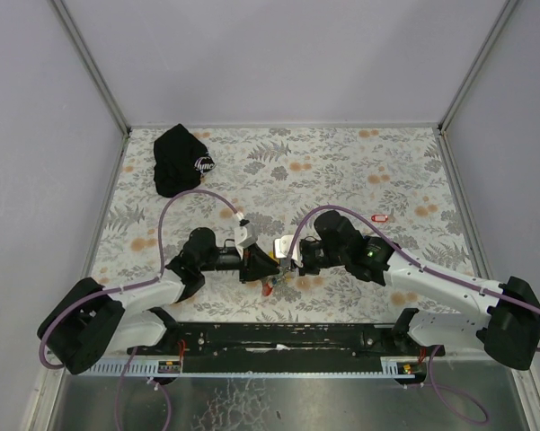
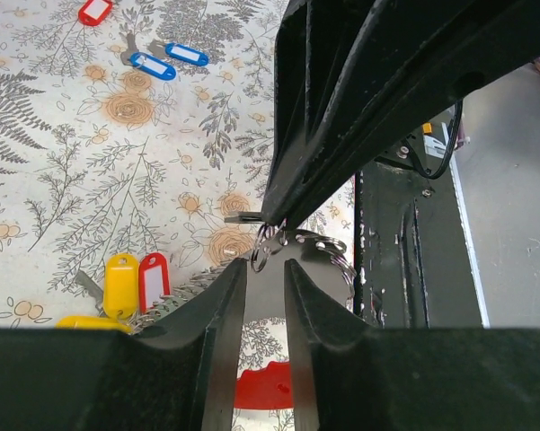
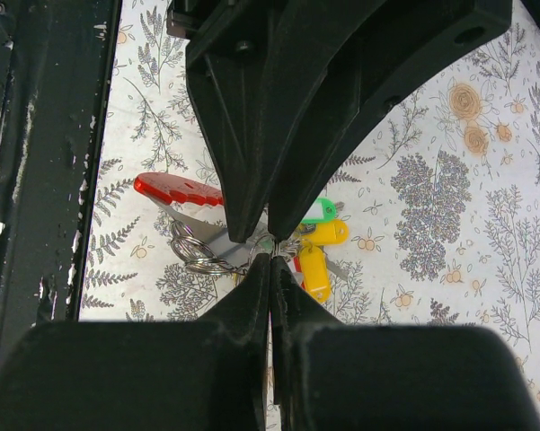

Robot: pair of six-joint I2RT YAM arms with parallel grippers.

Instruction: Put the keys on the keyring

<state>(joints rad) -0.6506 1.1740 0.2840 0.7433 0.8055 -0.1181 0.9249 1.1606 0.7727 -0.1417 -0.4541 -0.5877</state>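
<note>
The keyring's thin ring [image 2: 262, 248] sits where both grippers meet, low over the table. Its grey-white bar [image 3: 211, 238] and red piece [image 3: 178, 189] trail off beside it. My right gripper [image 3: 271, 255] is shut on the thin ring, and a small grey key stub [image 2: 238, 217] pokes out at its tips. The jaws of my left gripper [image 2: 265, 265] stand a narrow gap apart, with the grey bar [image 2: 262, 292] showing in that gap. Whether they press on it is unclear. Several keys lie bunched beside the tips: yellow tag [image 3: 314, 269], green tag [image 3: 320, 211], red tag [image 2: 153, 280].
Two blue-tagged keys [image 2: 153, 65] and a red tag [image 2: 94, 11] lie farther out on the floral table. A lone red tag [image 1: 382, 217] lies right of centre. A black cap [image 1: 181, 160] sits at the back left. The black base rail [image 1: 287, 337] runs along the near edge.
</note>
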